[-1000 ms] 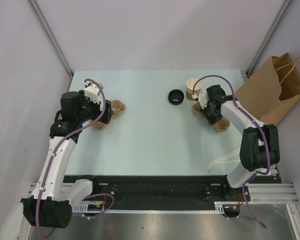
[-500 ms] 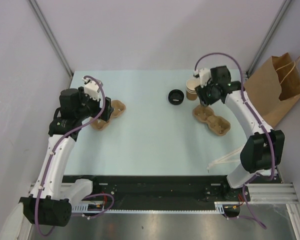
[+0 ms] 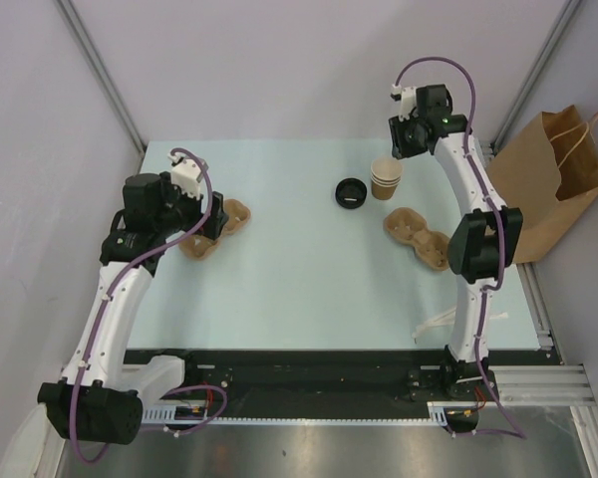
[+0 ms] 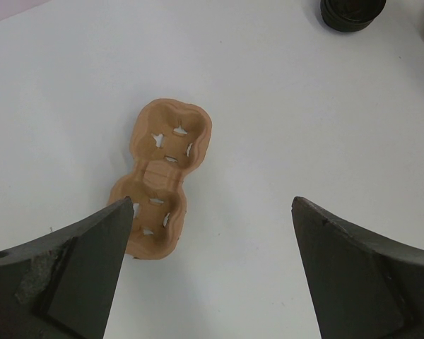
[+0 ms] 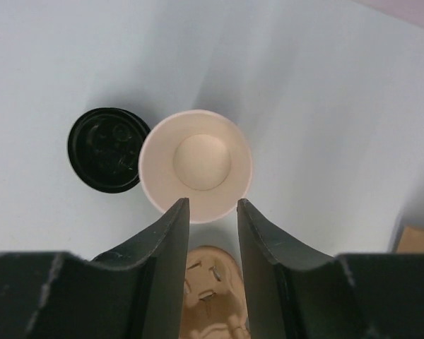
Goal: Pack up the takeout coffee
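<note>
A stack of takeout coffee cups (image 3: 386,177) stands upright and lidless on the table; the right wrist view looks straight down into its cream inside (image 5: 196,166). My right gripper (image 3: 406,139) hangs high above it, and its jaws (image 5: 212,205) stand partly apart with nothing between them and are closing. One brown two-hole tray (image 3: 416,237) lies just in front of the cups, seen below the jaws (image 5: 212,282). My left gripper (image 3: 214,221) is wide open (image 4: 212,205) above the table beside a second brown tray (image 4: 162,176).
A round black lid (image 3: 350,192) lies just left of the cups (image 5: 104,150). A brown paper bag (image 3: 548,184) stands open at the table's right edge. A thin pale item (image 3: 439,321) lies near the front right. Grey walls close in the table.
My right arm rose from the right-hand tray and swung back to hang above the cups, and its jaws went from shut to partly apart. The left arm barely moved.
</note>
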Robot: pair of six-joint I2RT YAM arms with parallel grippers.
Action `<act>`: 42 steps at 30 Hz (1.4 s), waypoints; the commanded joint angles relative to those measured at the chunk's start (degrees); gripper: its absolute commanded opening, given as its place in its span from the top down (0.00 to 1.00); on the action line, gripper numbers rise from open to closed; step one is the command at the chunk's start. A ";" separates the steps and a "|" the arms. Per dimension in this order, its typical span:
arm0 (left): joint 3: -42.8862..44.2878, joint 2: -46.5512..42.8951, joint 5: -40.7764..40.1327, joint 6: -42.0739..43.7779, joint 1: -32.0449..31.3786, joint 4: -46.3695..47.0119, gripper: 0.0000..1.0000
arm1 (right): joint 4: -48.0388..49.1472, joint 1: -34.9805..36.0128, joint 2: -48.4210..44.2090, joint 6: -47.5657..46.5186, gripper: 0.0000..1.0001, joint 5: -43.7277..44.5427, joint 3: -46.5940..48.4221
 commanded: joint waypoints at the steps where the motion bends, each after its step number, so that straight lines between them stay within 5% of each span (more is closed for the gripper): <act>1: 2.41 -0.27 -0.27 -0.59 -0.32 1.56 0.01 | -3.52 -0.82 3.83 4.13 0.63 1.73 5.67; 18: 1.35 0.00 -0.09 -0.67 -0.41 1.91 0.01 | -2.29 -3.02 10.07 4.58 0.69 1.20 6.02; 22: 1.35 -0.09 0.00 -0.59 -0.41 1.74 0.00 | -2.64 -3.28 11.13 5.28 0.73 0.76 7.08; 27: 1.44 -0.09 -0.09 -0.33 -0.32 1.65 0.01 | -2.82 -3.55 10.69 6.16 0.90 -0.21 7.43; 42: 1.53 0.61 1.83 -0.76 -0.50 1.29 0.01 | -5.19 -3.64 6.03 7.48 1.00 -3.11 8.92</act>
